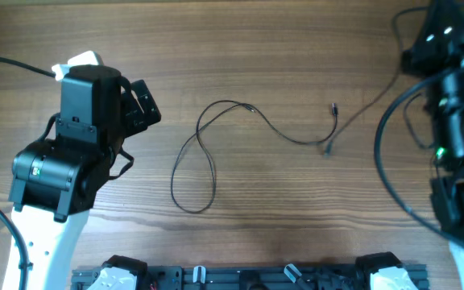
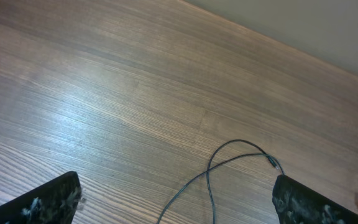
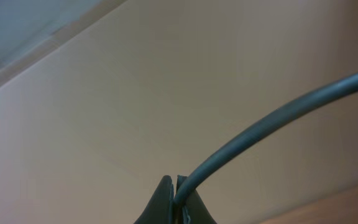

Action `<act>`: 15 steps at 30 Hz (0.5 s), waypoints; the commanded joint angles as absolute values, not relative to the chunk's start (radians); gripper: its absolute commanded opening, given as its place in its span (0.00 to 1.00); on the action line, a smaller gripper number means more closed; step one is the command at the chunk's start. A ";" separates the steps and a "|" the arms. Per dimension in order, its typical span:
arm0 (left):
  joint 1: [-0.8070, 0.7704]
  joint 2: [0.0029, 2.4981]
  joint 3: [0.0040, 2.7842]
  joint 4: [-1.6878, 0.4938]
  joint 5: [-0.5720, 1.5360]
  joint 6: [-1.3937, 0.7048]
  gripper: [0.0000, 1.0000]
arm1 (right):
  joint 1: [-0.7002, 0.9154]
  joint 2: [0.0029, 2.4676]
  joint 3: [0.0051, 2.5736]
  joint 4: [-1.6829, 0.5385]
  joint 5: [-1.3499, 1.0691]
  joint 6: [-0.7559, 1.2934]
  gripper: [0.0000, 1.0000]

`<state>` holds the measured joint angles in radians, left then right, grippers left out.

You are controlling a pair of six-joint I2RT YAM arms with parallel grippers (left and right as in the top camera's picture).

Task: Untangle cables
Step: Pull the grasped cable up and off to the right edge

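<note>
Left tool (image 1: 141, 103) spread wide, cables (image 1: 304, 143) lying on the table (image 1: 296, 48) just ahead of its tips: thin, black, one loose loop, tiny plugs. Right tool (image 3: 176, 188) clamped together on a raised strand.

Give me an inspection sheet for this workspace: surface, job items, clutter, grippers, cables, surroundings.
Surface: wood-grain table, no spills seen.
Job's things: thin cable lying in a loose loop mid-table, plug end free; one strand runs toward the right arm.
Clutter: nothing seen.
Grippers: left gripper open over the table, holding nothing; right gripper shut on a thin cable strand.
Cables: thick arm cables at both sides.
Surroundings: rail along the near edge; wall beyond the table.
</note>
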<state>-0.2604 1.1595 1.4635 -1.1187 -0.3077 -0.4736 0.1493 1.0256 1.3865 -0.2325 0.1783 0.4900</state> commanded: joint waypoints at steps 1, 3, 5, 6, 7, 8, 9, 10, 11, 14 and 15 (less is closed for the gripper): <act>-0.255 1.153 1.466 -1.117 -0.303 -0.479 1.00 | 0.049 1.117 1.511 -0.287 0.213 0.389 0.04; -0.255 1.153 1.466 -1.117 -0.303 -0.479 1.00 | -0.019 1.166 1.566 -0.313 0.269 0.340 0.04; -0.255 1.153 1.466 -1.117 -0.303 -0.479 1.00 | -0.083 1.212 1.599 -0.325 0.345 0.315 0.05; -0.255 1.153 1.466 -1.117 -0.303 -0.479 1.00 | -0.123 1.241 1.616 -0.332 0.376 0.312 0.05; -0.255 1.153 1.466 -1.117 -0.303 -0.479 1.00 | -0.168 1.269 1.634 -0.342 0.389 0.313 0.05; -0.255 1.153 1.466 -1.117 -0.303 -0.479 1.00 | -0.216 1.299 1.652 -0.354 0.384 0.316 0.05; -0.255 1.153 1.466 -1.117 -0.303 -0.479 1.00 | -0.245 1.315 1.660 -0.356 0.377 0.317 0.05; -0.255 1.153 1.466 -1.117 -0.303 -0.479 1.00 | -0.296 1.340 1.666 -0.344 0.369 0.324 0.05; -0.255 1.153 1.466 -1.117 -0.303 -0.479 1.00 | -0.328 1.355 1.666 -0.330 0.369 0.340 0.05; -0.255 1.153 1.466 -1.117 -0.303 -0.479 1.00 | -0.413 1.385 1.666 -0.257 0.358 0.372 0.05; -0.255 1.153 1.466 -1.117 -0.303 -0.479 1.00 | -0.429 1.386 1.666 -0.236 0.358 0.378 0.05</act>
<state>-0.2604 1.1595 1.4631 -1.1187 -0.3077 -0.4740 -0.3740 1.3769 1.6325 -0.2882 0.3420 0.3477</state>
